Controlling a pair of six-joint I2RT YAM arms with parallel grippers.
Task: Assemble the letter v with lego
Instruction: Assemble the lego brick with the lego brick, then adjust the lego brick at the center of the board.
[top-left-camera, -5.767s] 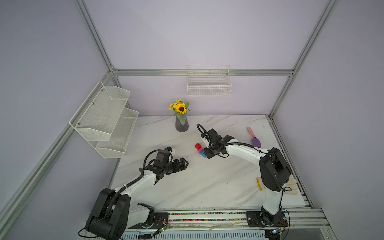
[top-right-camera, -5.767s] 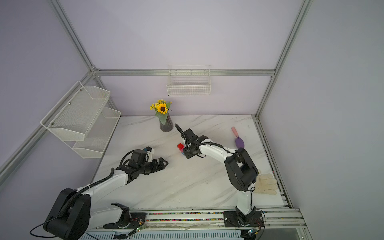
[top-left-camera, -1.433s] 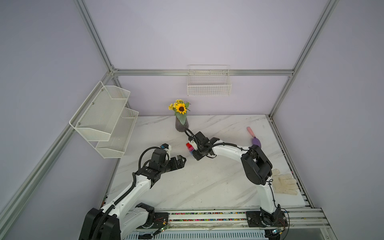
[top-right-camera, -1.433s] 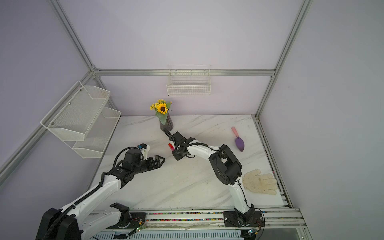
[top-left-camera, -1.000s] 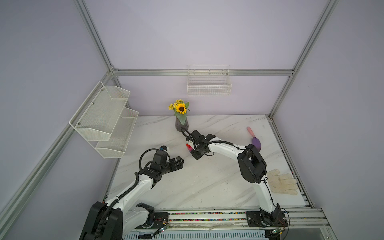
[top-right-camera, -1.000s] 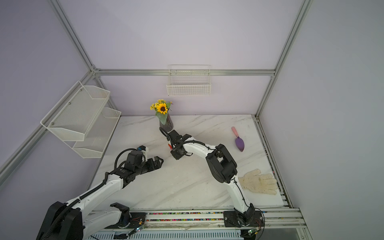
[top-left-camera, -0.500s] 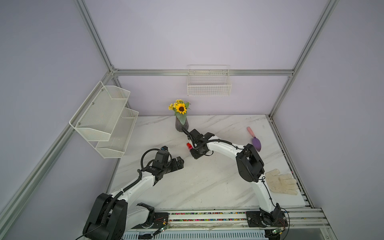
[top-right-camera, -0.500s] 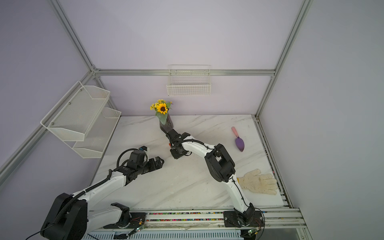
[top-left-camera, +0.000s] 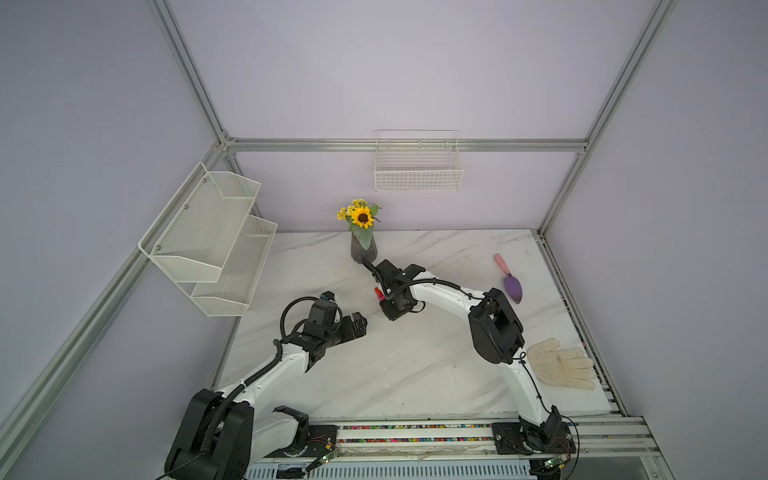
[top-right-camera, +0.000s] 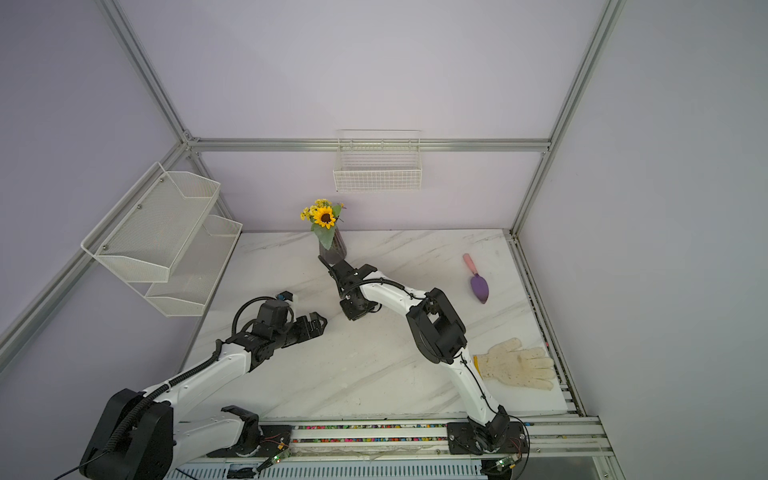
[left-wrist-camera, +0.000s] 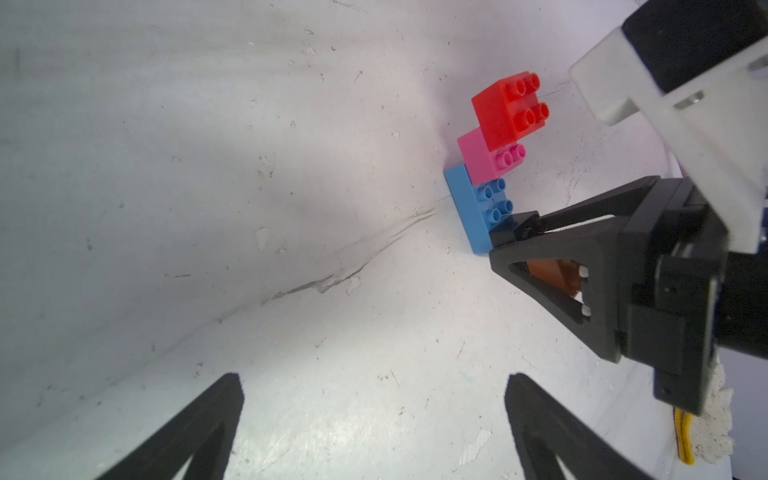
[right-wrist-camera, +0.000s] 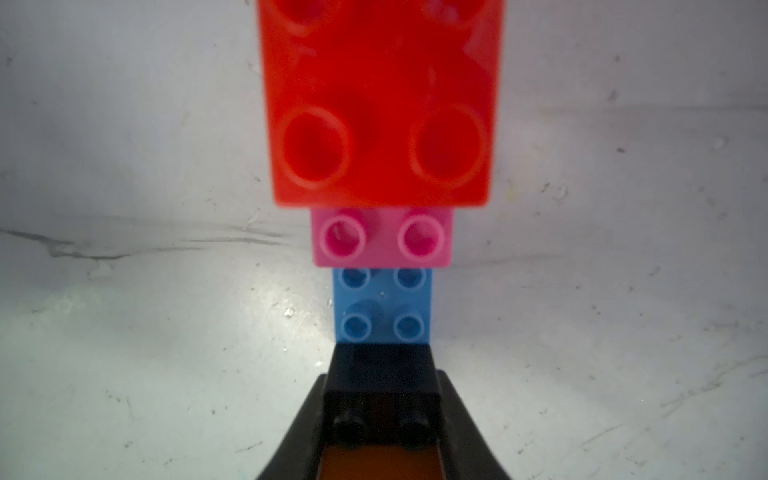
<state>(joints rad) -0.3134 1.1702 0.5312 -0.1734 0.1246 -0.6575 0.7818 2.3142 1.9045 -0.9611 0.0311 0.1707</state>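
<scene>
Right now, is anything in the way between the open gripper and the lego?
No. Only bare table lies between the left gripper and the lego. The right gripper is shut on its black brick, not across that path.

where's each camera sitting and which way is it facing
Top views: high over the front rail, facing down toward the back wall; table, left arm and right arm show.
Left wrist: on the left arm, facing the lego; its open left gripper and the right gripper show.
Right wrist: on the right arm, facing along its fingers clamped on the black brick.
Shared by both wrists: red brick, pink brick, blue brick.
</scene>
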